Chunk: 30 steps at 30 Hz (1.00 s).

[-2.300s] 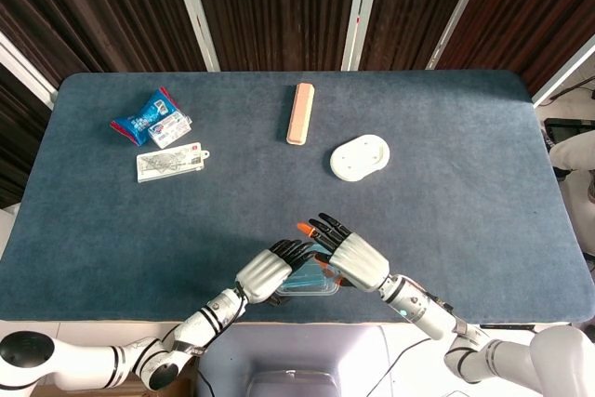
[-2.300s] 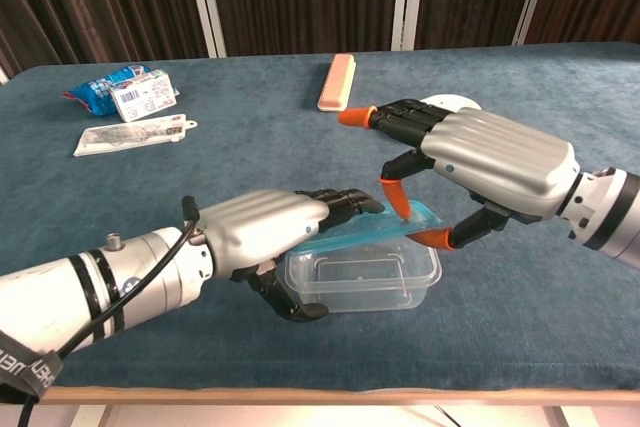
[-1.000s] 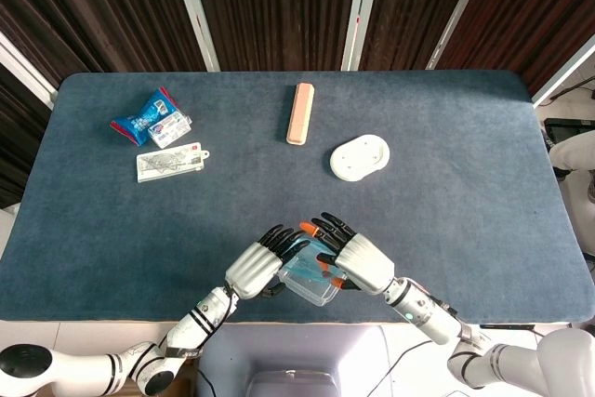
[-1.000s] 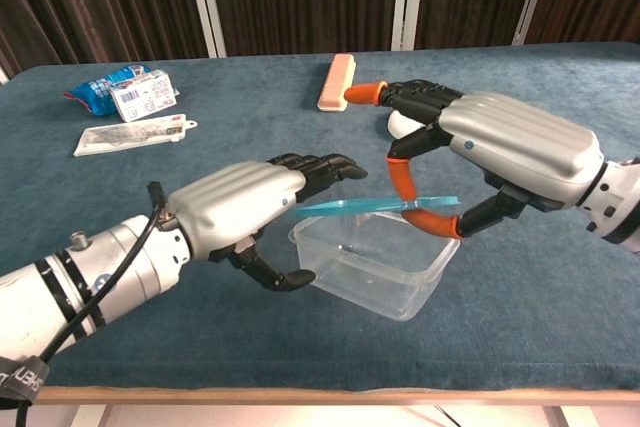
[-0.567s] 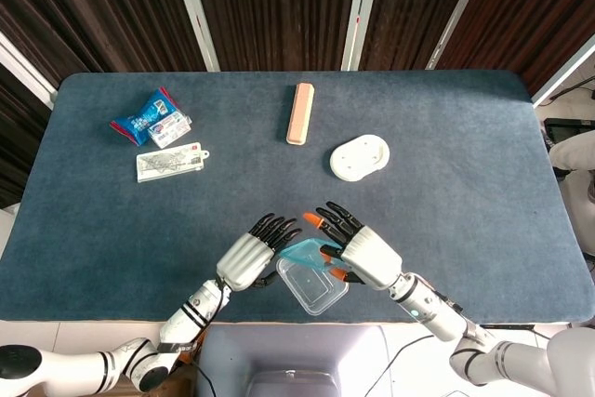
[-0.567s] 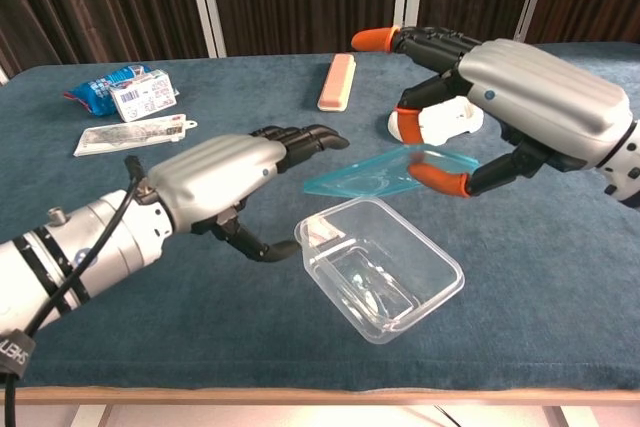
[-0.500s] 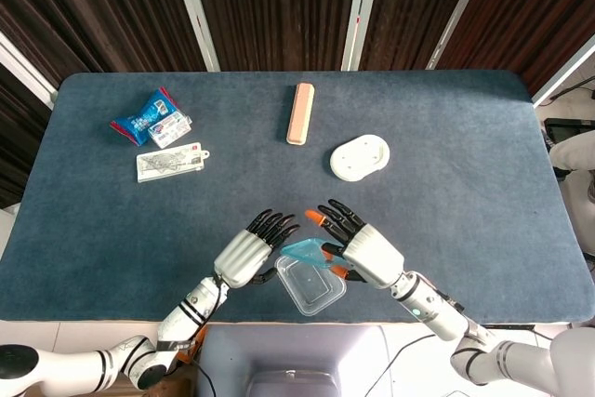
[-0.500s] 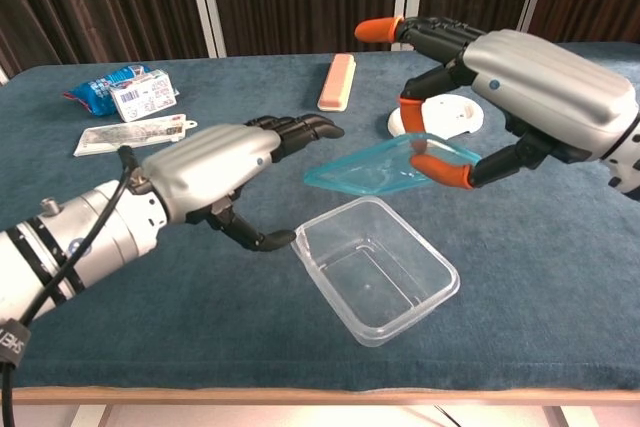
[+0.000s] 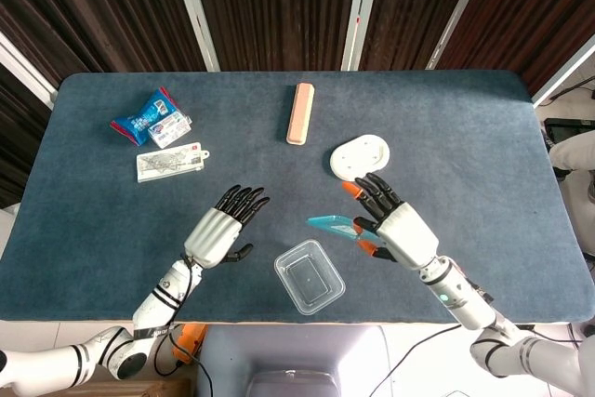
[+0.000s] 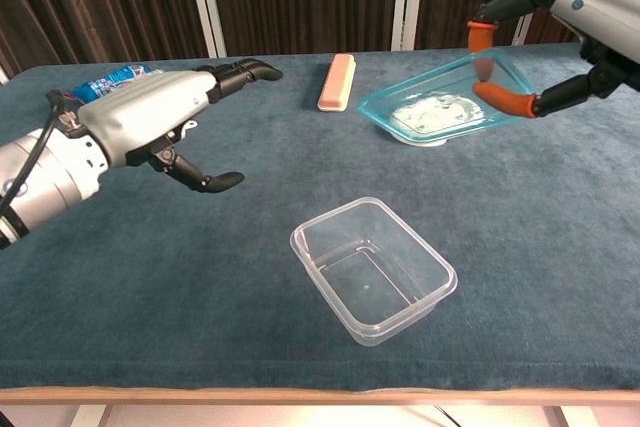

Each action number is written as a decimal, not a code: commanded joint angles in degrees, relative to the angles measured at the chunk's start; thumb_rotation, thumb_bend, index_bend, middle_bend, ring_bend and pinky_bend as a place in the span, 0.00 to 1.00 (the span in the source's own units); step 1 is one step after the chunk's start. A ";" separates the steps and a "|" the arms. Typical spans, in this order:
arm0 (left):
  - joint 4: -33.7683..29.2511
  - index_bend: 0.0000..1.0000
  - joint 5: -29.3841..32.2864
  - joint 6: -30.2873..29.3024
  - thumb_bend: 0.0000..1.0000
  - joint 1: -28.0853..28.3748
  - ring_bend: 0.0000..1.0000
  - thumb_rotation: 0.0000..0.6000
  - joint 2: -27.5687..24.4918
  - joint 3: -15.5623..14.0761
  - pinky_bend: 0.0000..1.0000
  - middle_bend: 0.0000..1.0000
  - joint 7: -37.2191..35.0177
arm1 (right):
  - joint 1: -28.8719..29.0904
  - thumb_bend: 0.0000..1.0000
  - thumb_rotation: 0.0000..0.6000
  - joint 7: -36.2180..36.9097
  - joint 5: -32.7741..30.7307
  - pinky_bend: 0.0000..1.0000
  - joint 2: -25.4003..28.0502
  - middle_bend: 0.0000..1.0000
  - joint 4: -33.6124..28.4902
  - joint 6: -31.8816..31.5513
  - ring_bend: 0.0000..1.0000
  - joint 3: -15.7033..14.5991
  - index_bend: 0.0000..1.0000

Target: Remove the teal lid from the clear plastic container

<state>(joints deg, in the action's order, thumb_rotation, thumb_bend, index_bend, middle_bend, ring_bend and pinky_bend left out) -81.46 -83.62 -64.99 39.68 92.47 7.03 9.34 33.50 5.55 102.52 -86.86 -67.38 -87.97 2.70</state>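
Note:
The clear plastic container [image 9: 310,276] [image 10: 373,269] stands uncovered on the blue cloth near the front edge. My right hand [image 9: 395,228] [image 10: 560,7] pinches the teal lid [image 9: 331,223] [image 10: 440,98] between thumb and fingers, holding it tilted in the air to the right of and above the container. My left hand [image 9: 219,230] [image 10: 160,117] hovers to the left of the container, fingers spread and holding nothing.
A white round disc [image 9: 360,155] lies behind the lid. A peach-coloured bar [image 9: 300,112] [image 10: 338,81] sits at mid-back. Blue snack packet [image 9: 141,118] and flat white packet [image 9: 170,161] lie far left. The table's front edge [image 10: 320,375] runs close to the container.
My right hand has lifted the teal lid up and to the right, away from the container. My left hand let go of the container and drew back to the left.

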 commanded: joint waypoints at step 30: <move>1.62 0.00 0.63 0.03 0.29 -2.29 0.00 1.00 -2.38 -0.92 0.00 0.00 -3.47 | -1.48 0.11 1.00 -3.17 -4.19 0.00 -1.58 0.00 12.74 15.34 0.00 -6.68 0.00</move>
<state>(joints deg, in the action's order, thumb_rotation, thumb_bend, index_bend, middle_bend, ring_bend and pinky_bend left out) -79.80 -83.03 -65.00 37.41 90.13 6.08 5.91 32.08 4.19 98.41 -90.12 -52.64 -73.52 -3.62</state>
